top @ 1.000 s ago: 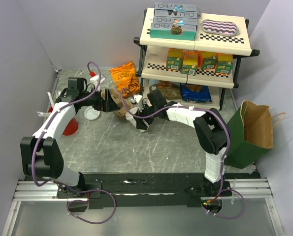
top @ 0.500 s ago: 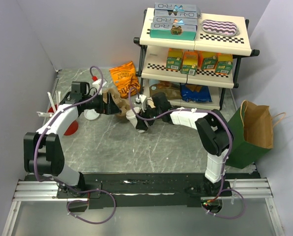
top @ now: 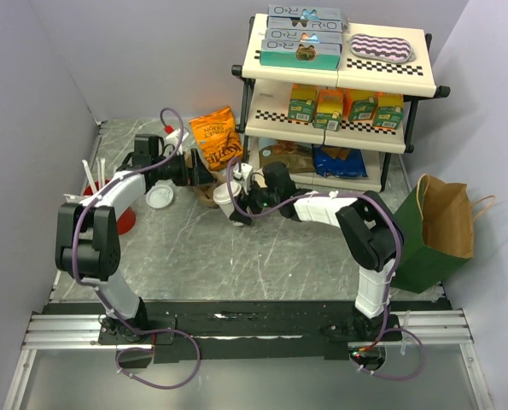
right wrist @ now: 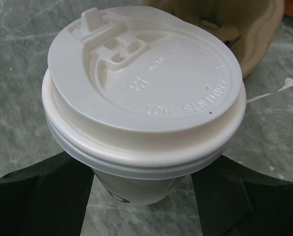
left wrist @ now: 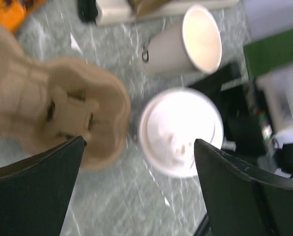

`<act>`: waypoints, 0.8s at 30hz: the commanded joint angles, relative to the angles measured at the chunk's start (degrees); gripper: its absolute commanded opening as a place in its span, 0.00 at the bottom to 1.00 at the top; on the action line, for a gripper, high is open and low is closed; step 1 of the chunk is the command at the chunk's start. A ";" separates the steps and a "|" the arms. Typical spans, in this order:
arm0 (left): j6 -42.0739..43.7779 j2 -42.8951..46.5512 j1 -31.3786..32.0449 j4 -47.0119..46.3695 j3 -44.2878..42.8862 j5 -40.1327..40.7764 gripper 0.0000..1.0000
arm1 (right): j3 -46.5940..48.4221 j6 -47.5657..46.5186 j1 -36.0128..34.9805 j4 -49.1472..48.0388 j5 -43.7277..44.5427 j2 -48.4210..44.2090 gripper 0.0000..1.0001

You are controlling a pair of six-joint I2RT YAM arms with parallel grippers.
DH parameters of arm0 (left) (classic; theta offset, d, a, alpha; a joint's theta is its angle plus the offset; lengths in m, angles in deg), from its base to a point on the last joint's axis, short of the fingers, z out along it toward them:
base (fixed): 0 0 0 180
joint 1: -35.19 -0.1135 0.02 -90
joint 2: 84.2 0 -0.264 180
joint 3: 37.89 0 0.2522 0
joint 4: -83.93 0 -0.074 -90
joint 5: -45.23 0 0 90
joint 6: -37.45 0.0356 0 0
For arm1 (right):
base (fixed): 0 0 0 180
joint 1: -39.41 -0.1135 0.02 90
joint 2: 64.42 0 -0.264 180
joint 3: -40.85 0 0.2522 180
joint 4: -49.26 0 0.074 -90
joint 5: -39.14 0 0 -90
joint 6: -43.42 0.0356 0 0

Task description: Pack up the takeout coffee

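The takeout coffee point(right wrist: 145, 83), a cream paper cup with a white sip lid, stands upright between my right gripper's point(right wrist: 141, 196) black fingers point(right wrist: 38, 196), which are shut on its sides below the rim. From above, the takeout coffee point(top: 225, 195) sits just right of the brown pulp carrier point(top: 206, 197). My left gripper point(top: 198, 173) hovers open above them. Its wrist view shows the carrier point(left wrist: 62, 113) on the left, the takeout coffee point(left wrist: 180, 130) in the middle and a lidless cream cup point(left wrist: 185, 44) on its side beyond. Nothing lies between the left gripper's point(left wrist: 136, 196) fingers.
A loose white lid point(top: 160, 198) and a red object point(top: 121, 219) lie at the left. An orange snack bag point(top: 218, 137) is behind the carrier. A stocked shelf rack point(top: 339, 128) stands at the back right, and a green-and-brown paper bag point(top: 437, 231) at the far right.
My left gripper came lower, ending over the carrier. My right gripper carried the lidded cup a little left and back, closer to the carrier.
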 commanded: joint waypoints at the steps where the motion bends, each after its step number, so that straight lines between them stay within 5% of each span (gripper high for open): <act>1: -3.78 -2.67 1.49 -6.07 -4.56 -1.72 1.00 | -0.20 -0.39 -0.57 -3.85 1.91 0.52 0.61; 15: -7.29 -3.30 4.22 -7.83 -2.02 -4.28 0.99 | 4.55 -0.04 -2.41 0.90 8.85 3.77 0.67; 24: -11.59 -0.75 4.39 -11.51 2.11 -8.32 0.99 | 1.39 0.14 -2.94 -1.20 12.90 1.84 0.83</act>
